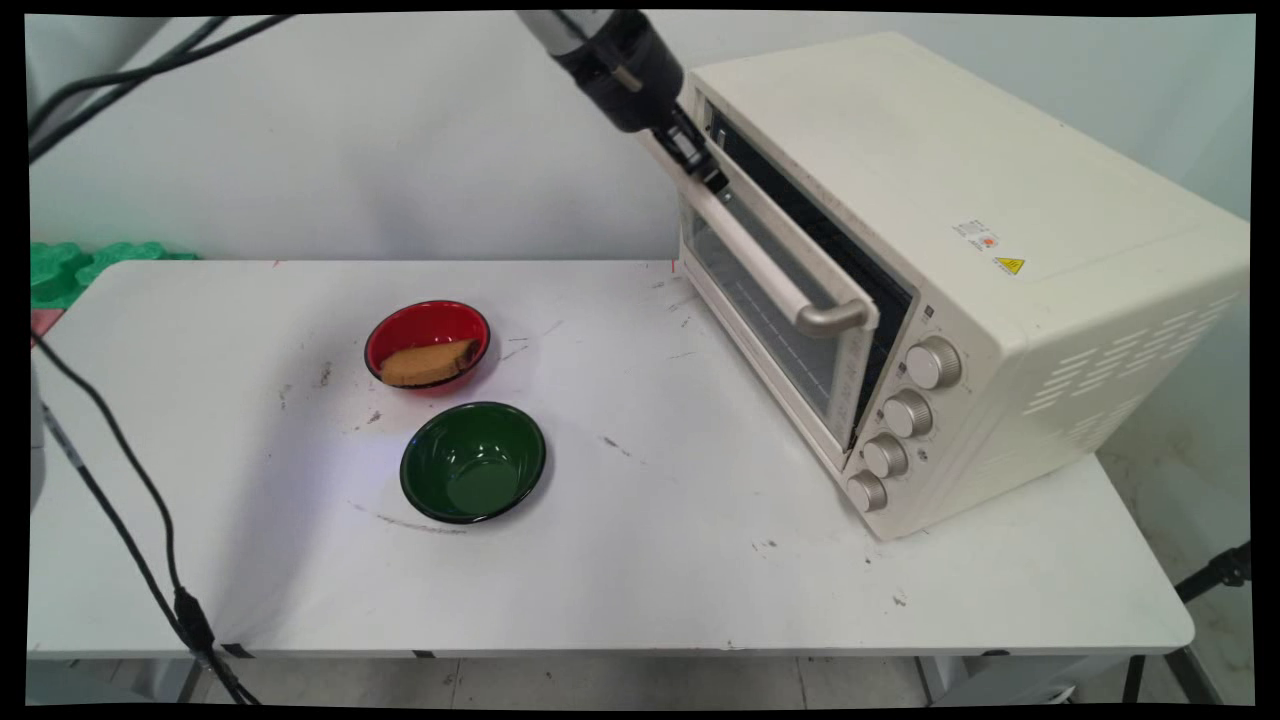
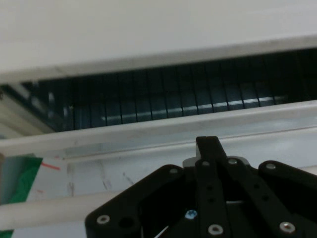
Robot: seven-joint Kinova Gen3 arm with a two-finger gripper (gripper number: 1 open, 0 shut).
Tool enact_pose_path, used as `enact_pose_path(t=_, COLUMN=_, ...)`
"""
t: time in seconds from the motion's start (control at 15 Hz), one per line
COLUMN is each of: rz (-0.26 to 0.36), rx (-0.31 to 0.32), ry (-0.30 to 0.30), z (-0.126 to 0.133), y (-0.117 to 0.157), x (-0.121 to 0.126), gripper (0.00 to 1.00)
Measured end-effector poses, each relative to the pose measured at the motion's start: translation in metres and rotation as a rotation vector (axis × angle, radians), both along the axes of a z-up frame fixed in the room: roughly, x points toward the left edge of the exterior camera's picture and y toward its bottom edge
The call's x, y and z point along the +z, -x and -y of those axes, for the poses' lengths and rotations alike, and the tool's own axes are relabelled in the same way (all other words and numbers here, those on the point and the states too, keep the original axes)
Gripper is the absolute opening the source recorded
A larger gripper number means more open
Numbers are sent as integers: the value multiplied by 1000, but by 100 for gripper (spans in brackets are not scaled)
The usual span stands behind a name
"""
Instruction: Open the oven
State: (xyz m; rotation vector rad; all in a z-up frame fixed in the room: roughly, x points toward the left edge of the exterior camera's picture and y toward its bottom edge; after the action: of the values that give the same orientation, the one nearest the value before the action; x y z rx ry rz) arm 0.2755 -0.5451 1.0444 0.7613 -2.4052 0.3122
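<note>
The gripper [image 1: 712, 172] was seen at the top far-left corner of the oven door [image 1: 770, 300], its fingers brought together into one black tip [image 2: 208, 148] with no gap between them and nothing clamped. That tip was pressed at or just over the door's upper edge; actual contact could not be confirmed. The door was tilted slightly ajar from the toaster oven [image 1: 960, 270], and a dark slot with a wire rack [image 2: 163, 101] was exposed behind it in the hand view. The door's bar handle [image 1: 770, 270] was located just below the gripper, running toward the near right. Four round knobs [image 1: 905, 415] were stacked on the oven's front panel, right of the door. The cream oven was set on the right part of the white table [image 1: 640, 580], angled.

Well apart, left of the oven, a red bowl [image 1: 428, 343] holding a brown slice of bread [image 1: 428, 364] was noted near the table's middle. A green bowl [image 1: 473, 462], with nothing in it, was placed just nearer than the red one and slightly to its right, close but not touching. Black cables [image 1: 120, 500] were hung down the table's left side. Something green [image 1: 80, 265] was partly visible past the far-left table edge.
</note>
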Motion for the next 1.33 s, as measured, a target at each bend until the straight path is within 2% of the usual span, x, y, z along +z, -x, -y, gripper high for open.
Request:
enact_pose_path(t=0.33, rz=-53, rx=-5, ry=1, z=-34, y=-36, x=-10, gripper=0)
enact_pose_path(t=0.6, rz=-65, rx=-34, ry=3, z=-67, y=-70, x=-34, gripper=0)
enact_pose_path(t=0.93, rz=-70, rx=-55, ry=13, z=-93, y=-94, x=-60, gripper=0)
enact_pose_path(t=1.33, rz=-94, rx=-49, ry=42, z=-117, y=-118, x=-92, gripper=0)
